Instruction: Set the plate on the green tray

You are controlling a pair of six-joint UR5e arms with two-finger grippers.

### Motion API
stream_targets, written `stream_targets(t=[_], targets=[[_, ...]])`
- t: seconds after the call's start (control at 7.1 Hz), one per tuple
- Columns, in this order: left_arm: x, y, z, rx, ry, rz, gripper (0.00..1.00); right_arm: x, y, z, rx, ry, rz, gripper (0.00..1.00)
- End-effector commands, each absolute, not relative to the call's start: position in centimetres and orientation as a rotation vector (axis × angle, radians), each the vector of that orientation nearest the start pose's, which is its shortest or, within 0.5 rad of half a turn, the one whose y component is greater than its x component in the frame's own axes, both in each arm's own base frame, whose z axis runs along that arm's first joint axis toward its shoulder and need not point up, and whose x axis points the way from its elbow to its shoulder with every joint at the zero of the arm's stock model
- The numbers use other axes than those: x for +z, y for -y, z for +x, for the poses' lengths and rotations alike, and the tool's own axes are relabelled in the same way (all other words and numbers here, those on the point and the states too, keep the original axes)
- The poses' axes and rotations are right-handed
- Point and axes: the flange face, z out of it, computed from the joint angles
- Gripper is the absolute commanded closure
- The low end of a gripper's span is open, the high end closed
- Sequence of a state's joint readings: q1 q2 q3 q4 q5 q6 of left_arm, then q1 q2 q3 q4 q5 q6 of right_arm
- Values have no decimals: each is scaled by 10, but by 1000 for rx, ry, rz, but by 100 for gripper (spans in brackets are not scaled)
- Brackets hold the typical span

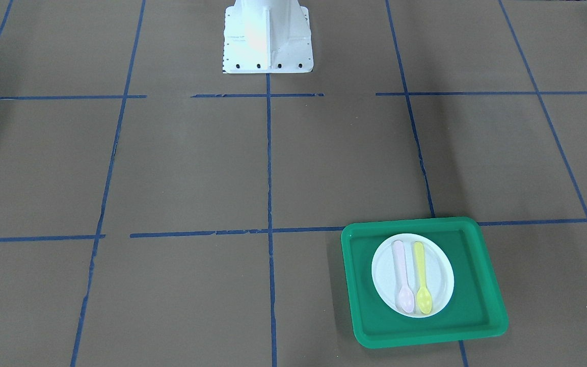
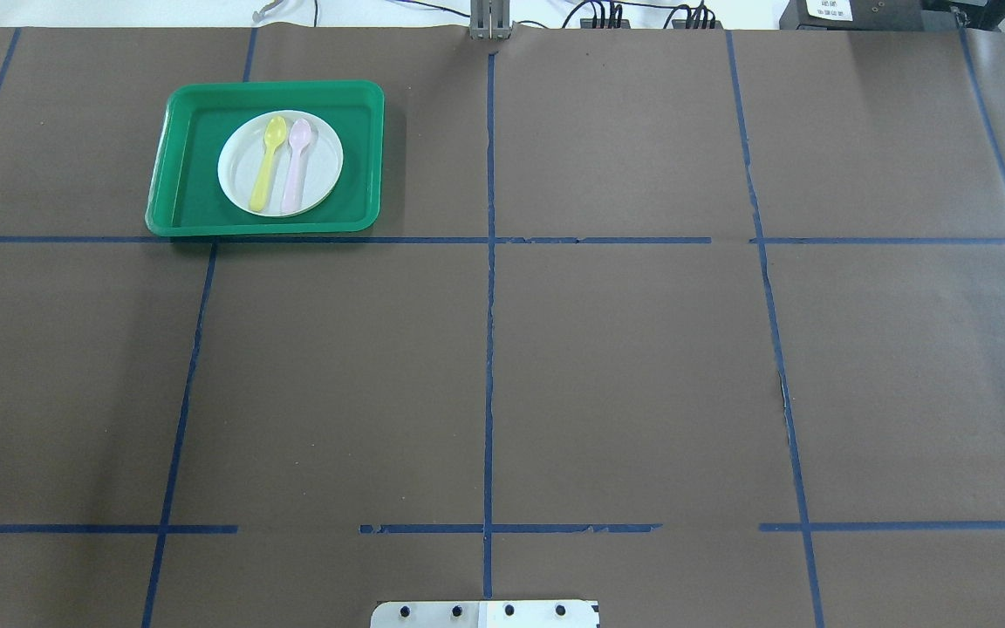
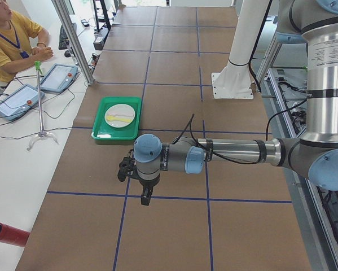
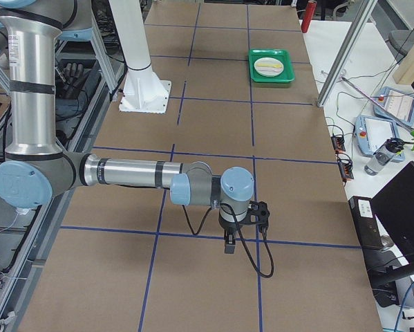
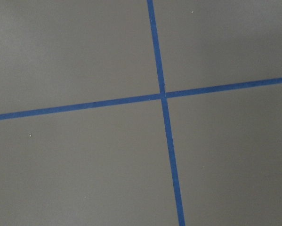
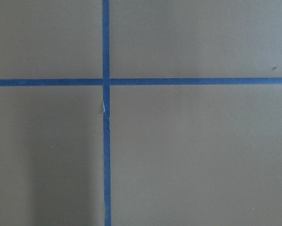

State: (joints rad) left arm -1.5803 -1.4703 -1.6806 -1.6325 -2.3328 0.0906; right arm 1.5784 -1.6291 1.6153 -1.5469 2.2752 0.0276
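Note:
The small white plate (image 1: pixel 437 275) lies inside the green tray (image 1: pixel 479 285), with a pink spoon (image 1: pixel 401 275) and a yellow spoon (image 1: pixel 421 275) side by side on it. In the overhead view the tray (image 2: pixel 188 157) with the plate (image 2: pixel 325 161) sits at the far left. My left gripper (image 3: pixel 146 197) hangs over bare table, well short of the tray (image 3: pixel 101 129). My right gripper (image 4: pixel 229 246) hangs over the table far from the tray (image 4: pixel 270 77). Both grippers show only in side views, so I cannot tell if they are open or shut. The wrist views show only table and tape.
Blue tape lines divide the brown table into squares. The white robot base (image 1: pixel 268 38) stands at the table's edge. An operator (image 3: pixel 11 45) sits beyond the table with control tablets (image 3: pixel 58 76), and a red cylinder (image 3: pixel 5 232) lies beside the table.

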Motion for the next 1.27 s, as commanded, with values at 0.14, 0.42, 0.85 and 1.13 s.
stream_targets(t=[0.14, 0.42, 0.85, 1.13], targets=[[641, 449, -69, 85, -773, 60, 0, 667, 467, 72, 30, 706, 3, 0], [641, 454, -70, 90, -765, 85, 0, 667, 467, 72, 30, 704, 3, 0], [641, 456, -70, 116, -760, 145, 0, 667, 467, 72, 30, 704, 3, 0], [644, 455, -70, 111, -761, 140, 0, 667, 467, 72, 30, 704, 3, 0]])
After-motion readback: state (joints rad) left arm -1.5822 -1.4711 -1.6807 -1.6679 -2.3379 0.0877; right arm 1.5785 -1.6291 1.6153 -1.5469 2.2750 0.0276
